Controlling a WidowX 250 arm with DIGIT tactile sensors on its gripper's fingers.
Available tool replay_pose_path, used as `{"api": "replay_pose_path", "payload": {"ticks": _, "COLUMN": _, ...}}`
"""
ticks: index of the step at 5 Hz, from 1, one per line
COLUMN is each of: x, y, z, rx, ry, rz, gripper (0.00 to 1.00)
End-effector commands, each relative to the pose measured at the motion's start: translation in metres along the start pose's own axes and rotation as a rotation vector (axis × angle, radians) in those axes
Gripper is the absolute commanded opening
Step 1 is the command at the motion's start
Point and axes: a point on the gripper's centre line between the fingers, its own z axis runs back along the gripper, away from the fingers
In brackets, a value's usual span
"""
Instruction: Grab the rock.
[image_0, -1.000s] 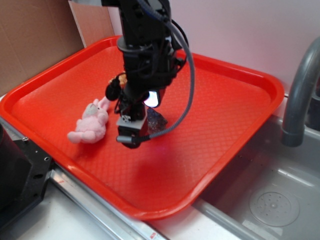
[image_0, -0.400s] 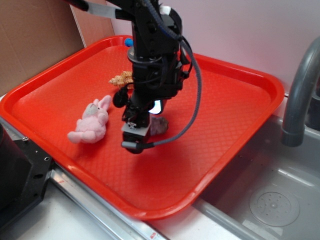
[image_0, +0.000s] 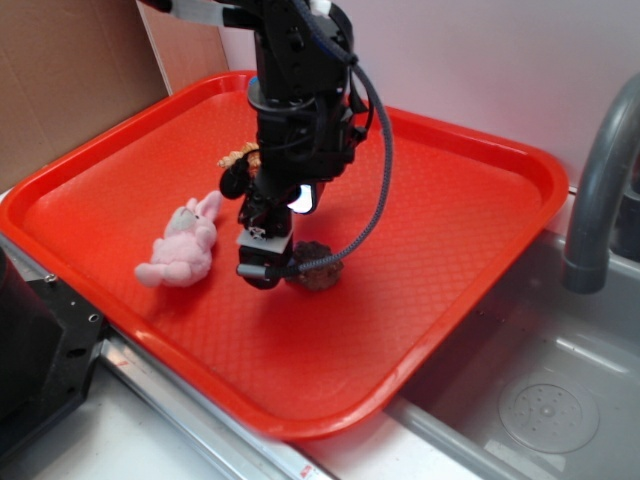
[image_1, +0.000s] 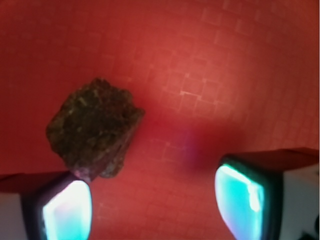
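In the wrist view the gripper (image_1: 152, 200) stands with its jaws wide apart over the red tray (image_1: 240, 65), both fingers (image_1: 65, 207) glowing cyan at their pads, and nothing is held between them. The rock (image_1: 95, 127), a rough dark brown-grey lump with rusty flecks, lies on the tray's gridded surface right at the tip of the finger at the picture's lower left; its lower edge seems to touch that pad, while the other finger is well apart from it. The exterior view does not show the fingers clearly, so the gripper (image_0: 262, 268) cannot be judged for opening there, but it shows the arm reaching down near the tray's middle with the rock (image_0: 318, 266) just beside it, toward the sink. Only this view shows the pink plush bunny (image_0: 182, 245) lying on the tray (image_0: 470, 200) on the gripper's other side, a tan seashell (image_0: 240, 155) partly hidden behind the arm, a grey faucet (image_0: 600, 170) over the steel sink (image_0: 540, 390), and cardboard (image_0: 60, 80) behind the tray. No writing can be read.
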Motion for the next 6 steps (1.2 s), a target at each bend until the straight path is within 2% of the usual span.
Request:
{"api": "replay_pose_path", "payload": {"ticks": 1, "x": 0.012, "y": -0.027, "z": 0.017, "rx": 0.017, "ry": -0.064, "rz": -0.039, "gripper": 1.0}}
{"api": "replay_pose_path", "payload": {"ticks": 2, "x": 0.01, "y": -0.036, "z": 0.025, "rx": 0.035, "ry": -0.094, "rz": -0.002, "gripper": 1.0}}
{"api": "replay_pose_path", "payload": {"ticks": 3, "x": 0.021, "y": -0.035, "z": 0.016, "rx": -0.035, "ry": -0.048, "rz": 0.144, "gripper": 1.0}}
{"api": "replay_pose_path", "payload": {"ticks": 4, "x": 0.027, "y": -0.032, "z": 0.006, "rx": -0.074, "ry": -0.014, "rz": 0.336, "gripper": 1.0}}
{"api": "replay_pose_path", "payload": {"ticks": 5, "x": 0.035, "y": -0.026, "z": -0.007, "rx": -0.089, "ry": -0.023, "rz": 0.359, "gripper": 1.0}}
{"api": "replay_pose_path", "payload": {"ticks": 6, "x": 0.039, "y": -0.024, "z": -0.014, "rx": -0.093, "ry": -0.005, "rz": 0.334, "gripper": 1.0}}
